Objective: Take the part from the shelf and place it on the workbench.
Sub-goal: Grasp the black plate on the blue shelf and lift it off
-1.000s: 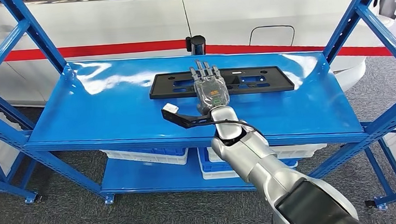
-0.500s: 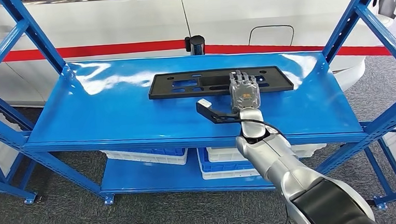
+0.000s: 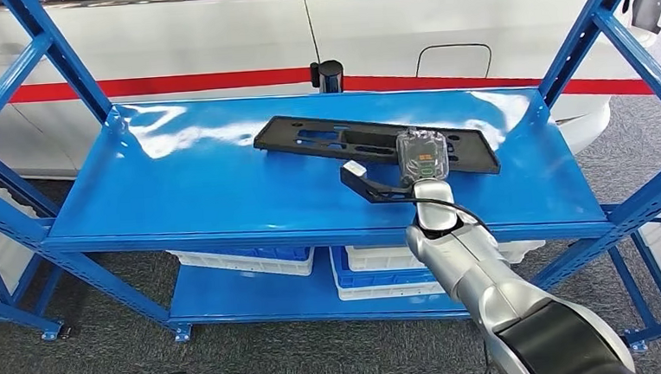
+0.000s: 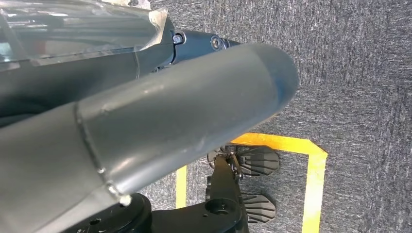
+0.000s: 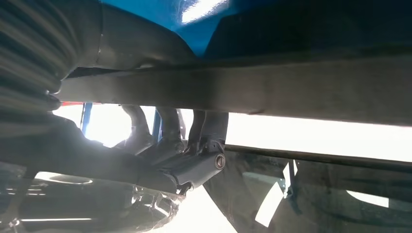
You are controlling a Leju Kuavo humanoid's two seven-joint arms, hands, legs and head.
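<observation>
Head view: right hand grips black part near its right end, on shelf toward back edge. Part slightly tilted. Advice: lift level, clear uprights, keep long end balanced. Left hand state: open.

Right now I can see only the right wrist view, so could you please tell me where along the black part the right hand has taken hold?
Observer: In the head view, the right hand grips the black part near its right end, at the edge nearer the robot.
Operator: Thank you. Does the part lie square on the shelf?
Observer: No. It sits askew on the blue shelf, with its left end farther back than its right. I cannot tell whether it is lifted.
Operator: And where is the left hand?
Observer: In the left wrist view, the left hand hangs over grey carpet marked with a yellow line, away from the shelf.
</observation>
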